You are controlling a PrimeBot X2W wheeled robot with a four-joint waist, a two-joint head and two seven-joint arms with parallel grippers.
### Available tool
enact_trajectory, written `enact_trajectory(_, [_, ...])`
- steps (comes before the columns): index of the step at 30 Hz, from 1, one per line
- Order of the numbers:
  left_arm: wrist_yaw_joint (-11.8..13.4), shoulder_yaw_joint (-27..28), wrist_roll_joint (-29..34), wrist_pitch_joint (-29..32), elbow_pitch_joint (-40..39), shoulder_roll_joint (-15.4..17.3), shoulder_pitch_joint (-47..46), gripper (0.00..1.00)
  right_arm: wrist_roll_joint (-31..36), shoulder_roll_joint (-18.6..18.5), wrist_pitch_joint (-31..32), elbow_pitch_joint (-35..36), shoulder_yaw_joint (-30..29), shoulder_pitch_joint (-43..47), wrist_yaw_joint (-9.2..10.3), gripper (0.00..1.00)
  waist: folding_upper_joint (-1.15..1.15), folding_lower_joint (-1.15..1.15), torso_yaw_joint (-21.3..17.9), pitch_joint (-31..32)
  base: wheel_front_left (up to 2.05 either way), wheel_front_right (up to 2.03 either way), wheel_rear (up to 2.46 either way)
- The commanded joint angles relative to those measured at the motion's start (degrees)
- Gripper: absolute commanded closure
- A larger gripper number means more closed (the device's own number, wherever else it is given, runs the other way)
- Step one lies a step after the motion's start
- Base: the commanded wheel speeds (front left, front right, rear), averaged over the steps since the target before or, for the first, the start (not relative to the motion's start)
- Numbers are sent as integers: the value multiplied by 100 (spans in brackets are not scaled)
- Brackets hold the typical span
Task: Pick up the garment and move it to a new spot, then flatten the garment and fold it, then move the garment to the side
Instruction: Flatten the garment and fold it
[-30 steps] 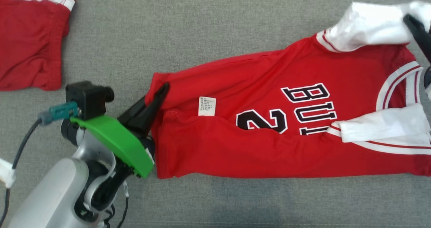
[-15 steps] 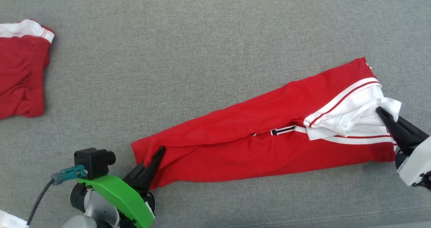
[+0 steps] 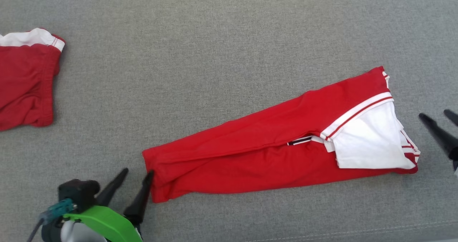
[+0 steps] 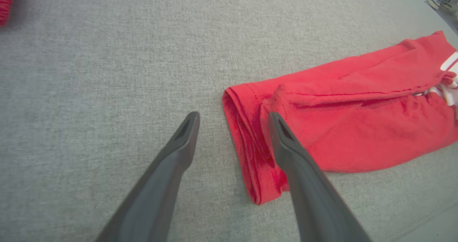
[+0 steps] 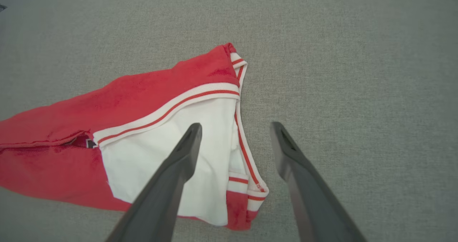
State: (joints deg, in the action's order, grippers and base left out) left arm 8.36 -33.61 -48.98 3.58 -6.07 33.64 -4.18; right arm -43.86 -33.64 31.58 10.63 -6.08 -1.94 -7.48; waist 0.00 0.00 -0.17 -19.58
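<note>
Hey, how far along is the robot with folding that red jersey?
Done: the red jersey lies on the grey surface, folded lengthwise into a narrow strip with a white sleeve on top. In hand: nothing. The left gripper by the hem and the right gripper beyond the sleeve end are both open. Left: probably a fold across its length, then moving it aside.

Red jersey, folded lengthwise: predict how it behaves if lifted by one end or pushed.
Likely floppy: the red jersey lies in soft creases, so it should sag and unfold. Pushed on the grey surface, it would probably bunch.
</note>
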Motion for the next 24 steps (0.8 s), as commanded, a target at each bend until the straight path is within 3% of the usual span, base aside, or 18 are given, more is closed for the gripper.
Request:
enact_trajectory(1, [271, 264, 99, -302, -148, 26, 112, 0, 10, -10, 150, 120, -251, -173, -1, 0, 0, 0, 12, -46, 0, 0, 0])
enact_trajectory(4, [661, 651, 349, -961, -268, 19, 196, 0, 157, 116, 557, -5, -331, -418, -2, 0, 0, 0, 117, -191, 0, 0, 0])
enact_trajectory(7, [801, 761, 612, -1389, -262, -35, 82, 0, 377, 175, 937, -348, -228, -705, -2, 0, 0, 0, 308, -323, 0, 0, 0])
enact_trajectory(14, [668, 840, 894, -1768, -225, -300, -129, 0, 749, 340, 1342, -1041, -136, -1079, -2, 0, 0, 0, 666, -484, 0, 0, 0])
enact_trajectory(16, [435, 828, 1019, -1844, -254, -348, -171, 0, 758, 442, 1438, -1225, -91, -1185, -2, 0, 0, 0, 747, -517, 0, 0, 0])
enact_trajectory(21, [126, 1077, 1218, -1887, -170, -662, -107, 0, 702, 691, 1825, -1760, 13, -1253, -2, 0, 0, 0, 921, -506, 0, 0, 0])
enact_trajectory(22, [72, 1133, 1260, -1876, -143, -722, -77, 0, 609, 758, 1907, -1847, 31, -1230, -4, 33, 0, 0, 949, -487, 0, 0, 0])
enact_trajectory(23, [22, 1209, 1293, -1877, -114, -789, -32, 0, 462, 841, 2030, -1925, 62, -1214, -8, 100, 0, 0, 968, -465, 0, 0, 0])
enact_trajectory(24, [-17, 1300, 1326, -1878, -97, -866, 3, 0, 307, 891, 2177, -1971, 107, -1189, -22, 100, 0, 0, 982, -438, 0, 0, 0])
